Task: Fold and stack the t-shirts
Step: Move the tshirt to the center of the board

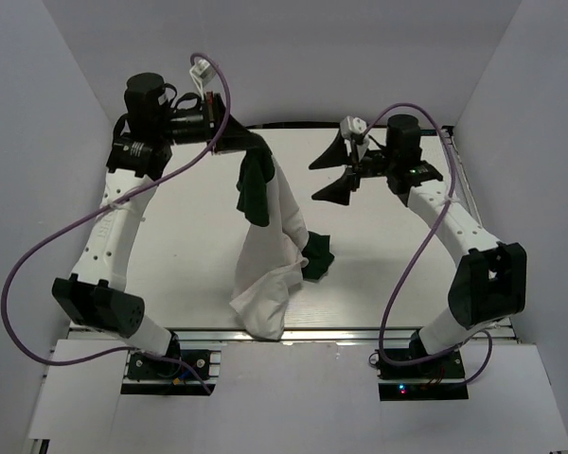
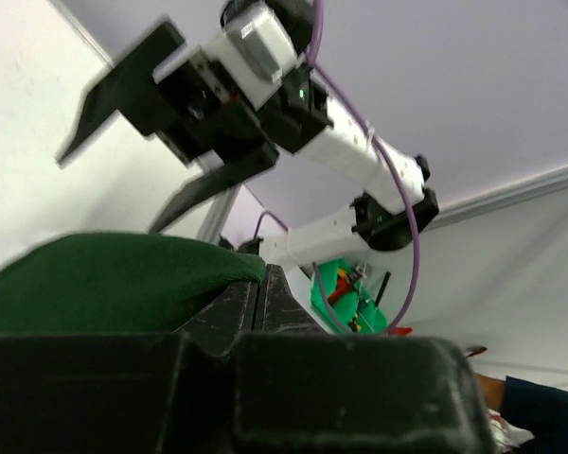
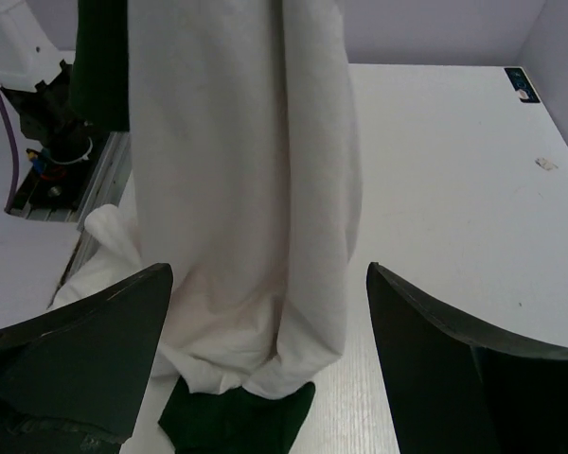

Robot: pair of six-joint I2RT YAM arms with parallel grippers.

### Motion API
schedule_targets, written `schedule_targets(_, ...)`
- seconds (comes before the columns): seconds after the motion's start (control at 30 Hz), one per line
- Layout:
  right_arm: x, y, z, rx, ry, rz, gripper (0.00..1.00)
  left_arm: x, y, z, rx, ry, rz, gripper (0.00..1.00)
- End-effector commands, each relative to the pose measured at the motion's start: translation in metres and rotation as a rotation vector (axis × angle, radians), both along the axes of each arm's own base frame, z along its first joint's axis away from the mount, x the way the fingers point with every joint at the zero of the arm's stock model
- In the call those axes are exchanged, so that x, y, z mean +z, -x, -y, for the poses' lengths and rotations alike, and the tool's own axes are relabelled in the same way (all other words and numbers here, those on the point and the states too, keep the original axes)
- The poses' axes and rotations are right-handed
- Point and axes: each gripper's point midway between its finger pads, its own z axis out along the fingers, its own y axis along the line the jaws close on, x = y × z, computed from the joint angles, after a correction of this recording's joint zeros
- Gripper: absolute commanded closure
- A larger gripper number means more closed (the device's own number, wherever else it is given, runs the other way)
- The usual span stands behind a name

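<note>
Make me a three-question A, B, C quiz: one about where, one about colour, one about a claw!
1. Where is the t-shirt?
A. hanging from the left gripper
B. in a basket
C. on a chair
2. What colour are its sleeves?
A. red
B. dark green
C. yellow
3. The right gripper is:
A. open, empty
B. shut on the shirt
C. holding a cup
Answers: 1 A, it pinches a green sleeve up high. 2 B, the sleeves look dark green. 3 A, its fingers stand wide apart.
</note>
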Motion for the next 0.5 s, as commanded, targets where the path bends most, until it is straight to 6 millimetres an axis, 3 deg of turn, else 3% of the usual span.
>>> schedule_targets(0.0,-0.002,-0.018,-0.017,0.009,0.003,0.081,0.11,0.011,0.044,-0.01,-0.008,-0.006,0.072,1.0)
schedule_targets(0.1,-0.015,-0.051,-0.024,-0.051,0.046,0.064,0.11,-0.024,0.048,-0.022,0.138,-0.114,-0.06,1.0)
schedule_targets(0.13,-0.029,-0.06,-0.021,-0.085,0.094,0.061,0.11,-0.032,0.045,-0.031,0.242,-0.151,-0.078,1.0)
schedule_targets(0.2,-0.041,-0.077,-0.018,-0.123,0.146,0.088,0.11,-0.068,0.048,-0.042,0.329,-0.238,-0.207,1.0)
schedule_targets(0.27,-0.058,-0.08,-0.011,-0.139,0.192,0.093,0.11,-0.095,0.044,-0.06,0.477,-0.326,-0.291,1.0)
schedule_targets(0.37,-0.077,-0.08,0.002,-0.16,0.244,0.082,0.11,-0.162,0.054,-0.09,0.646,-0.511,-0.532,1.0)
schedule_targets(0.47,-0.095,-0.072,0.009,-0.145,0.291,0.066,0.11,-0.213,0.08,-0.11,0.723,-0.664,-0.757,1.0)
